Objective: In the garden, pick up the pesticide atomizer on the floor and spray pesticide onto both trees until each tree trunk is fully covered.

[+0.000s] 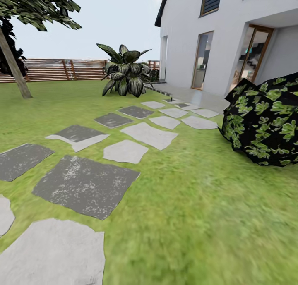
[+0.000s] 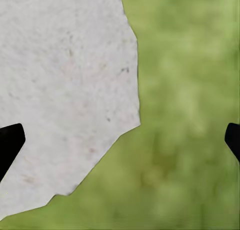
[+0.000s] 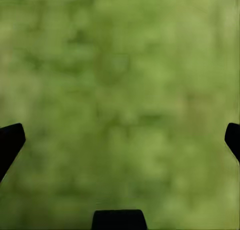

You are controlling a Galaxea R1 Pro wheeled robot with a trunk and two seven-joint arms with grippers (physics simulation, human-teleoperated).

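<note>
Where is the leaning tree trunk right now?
In the head view, the leaning tree trunk stands at the far left on the grass, before the wooden fence.

Stepping stones point(image 1: 85, 185) run across the grass point(image 1: 198, 219) from the near left toward the house point(image 1: 231, 37) at far right; a bush point(image 1: 265, 119) sits on the lawn at right, just before the house; a broad-leaved plant point(image 1: 124, 72) stands beyond the stones, at the house's corner; a leaning tree trunk point(image 1: 14, 68) rises far left — the fence point(image 1: 62, 70) runs behind it.
</note>
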